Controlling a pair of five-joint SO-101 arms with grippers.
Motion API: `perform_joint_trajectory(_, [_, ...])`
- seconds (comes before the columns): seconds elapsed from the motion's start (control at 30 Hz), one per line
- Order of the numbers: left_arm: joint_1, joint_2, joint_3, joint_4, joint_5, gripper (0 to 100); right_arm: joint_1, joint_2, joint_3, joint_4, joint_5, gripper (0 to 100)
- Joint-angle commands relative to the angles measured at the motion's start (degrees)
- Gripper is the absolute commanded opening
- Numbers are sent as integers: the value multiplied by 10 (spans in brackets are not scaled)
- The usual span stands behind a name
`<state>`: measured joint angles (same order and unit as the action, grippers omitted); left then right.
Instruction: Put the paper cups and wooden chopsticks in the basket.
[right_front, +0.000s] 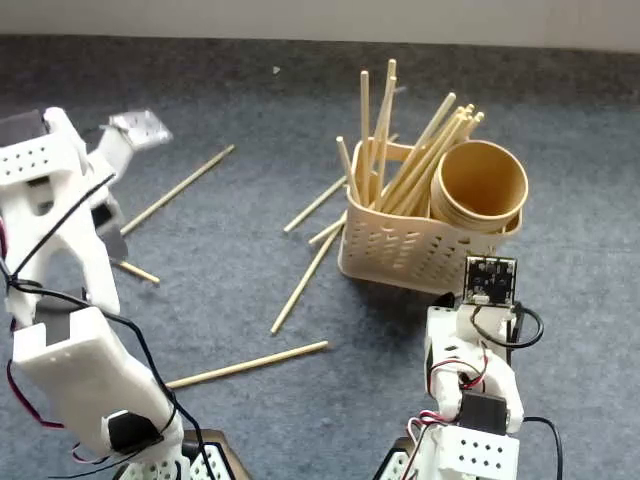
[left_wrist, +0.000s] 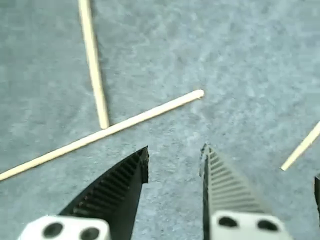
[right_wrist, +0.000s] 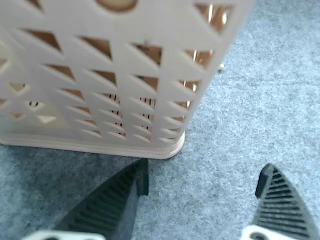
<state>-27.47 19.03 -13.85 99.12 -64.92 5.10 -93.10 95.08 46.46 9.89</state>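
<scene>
Seen from above, the basket (right_front: 400, 250) stands on the grey mat (right_front: 560, 120) with the paper cups (right_front: 485, 185) and a sheaf of wooden chopsticks (right_front: 405, 150) inside. Loose chopsticks (right_front: 306, 281) lie on the mat beside it and over toward my left arm. At my left wrist, my left pincer (left_wrist: 175, 150) is partly parted and empty, hovering over the mat just short of a long chopstick (left_wrist: 110, 130) whose side meets the end of a second stick (left_wrist: 92, 60). At my right wrist, my right pincer (right_wrist: 205, 172) gapes wide, gripping nothing, just before the basket's bottom corner.
</scene>
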Motion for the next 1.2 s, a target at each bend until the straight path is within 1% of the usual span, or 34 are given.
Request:
perform_joint_trajectory(0.0, [-18,-19,41,7,-25,150,0,2,12,-11,-2,336])
perform_joint_trajectory(0.2, [-70,-20,26,9,-25,138,-2,2,12,-12,-2,336])
perform_joint_trajectory(0.3, [-94,-19,24,9,-63,138,-2,2,12,-12,-2,336])
perform_joint_trajectory(0.4, [-89,-13,57,5,-76,137,-2,2,12,-12,-2,336])
perform_joint_trajectory(0.5, [-66,-13,93,-6,-76,136,-2,2,12,-12,-2,336])
perform_joint_trajectory(0.6, [-45,-13,142,-67,-73,135,0,2,12,-12,-2,336])
perform_joint_trajectory(0.73, [-27,-13,196,-165,-31,136,0,2,12,-12,-2,336])
perform_joint_trajectory(0.87, [-9,-12,227,-232,-25,136,0,2,12,-12,-2,336])
perform_joint_trajectory(0.97, [15,-12,228,-273,18,137,0,2,12,-12,-2,336])
perform_joint_trajectory(1.17, [99,-12,215,-348,89,137,-1,2,12,-12,-2,336])
